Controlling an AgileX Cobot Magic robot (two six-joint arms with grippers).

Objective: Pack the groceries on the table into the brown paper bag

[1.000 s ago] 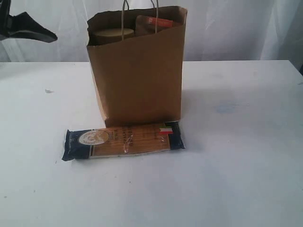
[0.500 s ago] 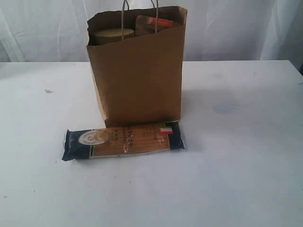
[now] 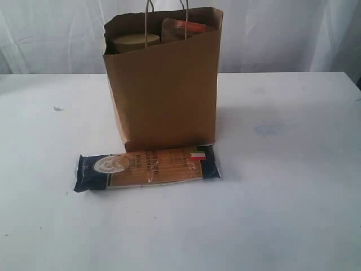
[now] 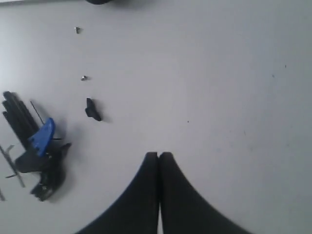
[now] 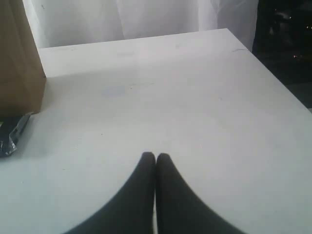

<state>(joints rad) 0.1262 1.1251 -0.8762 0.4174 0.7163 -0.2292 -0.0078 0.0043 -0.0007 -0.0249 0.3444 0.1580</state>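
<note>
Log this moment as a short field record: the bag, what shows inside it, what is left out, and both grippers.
bag: brown paper bag, upright on the table
visible inside: jar's olive-yellow lid; orange-labelled pouch
left out: spaghetti packet, flat in front of the bag
left gripper: shut, empty
right gripper: shut, empty, away from the packet

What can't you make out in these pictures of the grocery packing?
- Exterior view: the brown paper bag hides its contents behind its front wall. Only an olive lid and an orange-labelled pouch show above the rim.
- Exterior view: the left pincer and right pincer lie outside the frame.
- Right wrist view: the spaghetti packet is cut off by the picture edge; one dark end shows.
- Left wrist view: the small dark bits are too tiny to identify.
</note>
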